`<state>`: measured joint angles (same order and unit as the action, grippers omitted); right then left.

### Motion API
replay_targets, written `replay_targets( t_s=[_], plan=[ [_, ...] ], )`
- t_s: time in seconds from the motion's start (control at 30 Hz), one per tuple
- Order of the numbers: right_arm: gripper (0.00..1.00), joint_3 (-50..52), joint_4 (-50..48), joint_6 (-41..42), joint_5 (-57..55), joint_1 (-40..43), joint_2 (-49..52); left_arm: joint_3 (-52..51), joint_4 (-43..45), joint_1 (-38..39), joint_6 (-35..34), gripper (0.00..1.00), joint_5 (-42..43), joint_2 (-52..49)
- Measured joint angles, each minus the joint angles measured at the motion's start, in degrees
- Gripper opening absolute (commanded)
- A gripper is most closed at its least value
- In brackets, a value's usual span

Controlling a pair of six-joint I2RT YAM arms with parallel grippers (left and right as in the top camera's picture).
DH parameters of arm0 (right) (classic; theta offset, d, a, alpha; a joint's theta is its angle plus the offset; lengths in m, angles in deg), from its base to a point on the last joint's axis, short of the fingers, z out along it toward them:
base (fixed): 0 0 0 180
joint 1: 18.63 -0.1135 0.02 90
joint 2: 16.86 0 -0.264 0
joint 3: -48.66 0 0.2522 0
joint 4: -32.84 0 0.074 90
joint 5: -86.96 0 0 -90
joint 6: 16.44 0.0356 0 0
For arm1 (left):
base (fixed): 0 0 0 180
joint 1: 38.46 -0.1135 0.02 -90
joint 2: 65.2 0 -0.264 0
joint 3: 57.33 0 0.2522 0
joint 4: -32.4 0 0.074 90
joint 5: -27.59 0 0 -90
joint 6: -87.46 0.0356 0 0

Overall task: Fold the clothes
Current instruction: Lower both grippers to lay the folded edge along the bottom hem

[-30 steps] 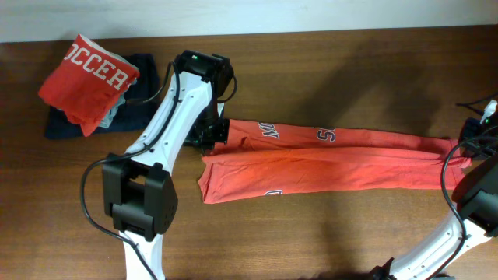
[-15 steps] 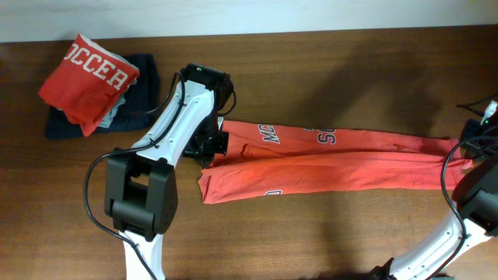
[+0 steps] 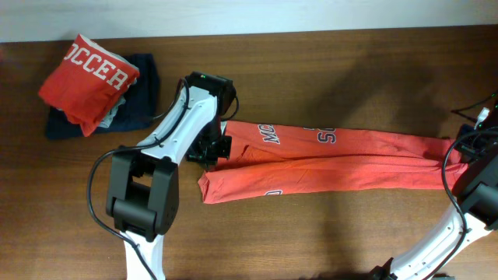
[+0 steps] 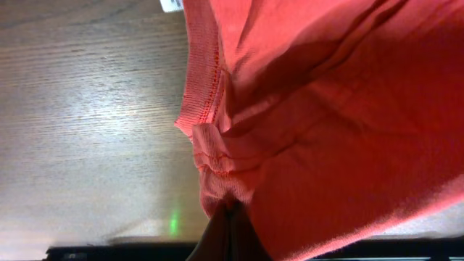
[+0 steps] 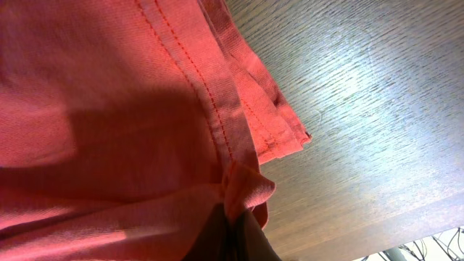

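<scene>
- Coral-red T-shirt (image 3: 334,159) lies stretched in a long band across the table (image 3: 311,70), from left of centre to the right edge.
- Our left gripper (image 3: 212,149) is clamped on the shirt's left end, and our right gripper (image 3: 465,152) on its right end. Both wrist views show pinched cloth.
- Over the last second the left end has slid slightly toward the near edge, while the right barely moved.
- We judge the lengthwise fold is closing, with crosswise folds still to do.
</scene>
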<state>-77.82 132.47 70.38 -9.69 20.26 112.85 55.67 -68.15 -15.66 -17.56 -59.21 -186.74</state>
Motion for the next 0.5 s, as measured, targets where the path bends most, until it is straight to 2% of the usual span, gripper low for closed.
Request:
replay_targets(
  t_s=[0.47,0.5],
  plan=[
    [0.04,3.5,-3.7,0.5,-1.1,0.0,0.3,-6.6,6.8,0.0,-0.7,0.01,0.0,0.0],
    [0.04,3.5,-3.7,0.4,-1.1,0.0,0.3,-7.0,6.9,0.0,-0.7,0.05,0.0,0.0]
  ],
)
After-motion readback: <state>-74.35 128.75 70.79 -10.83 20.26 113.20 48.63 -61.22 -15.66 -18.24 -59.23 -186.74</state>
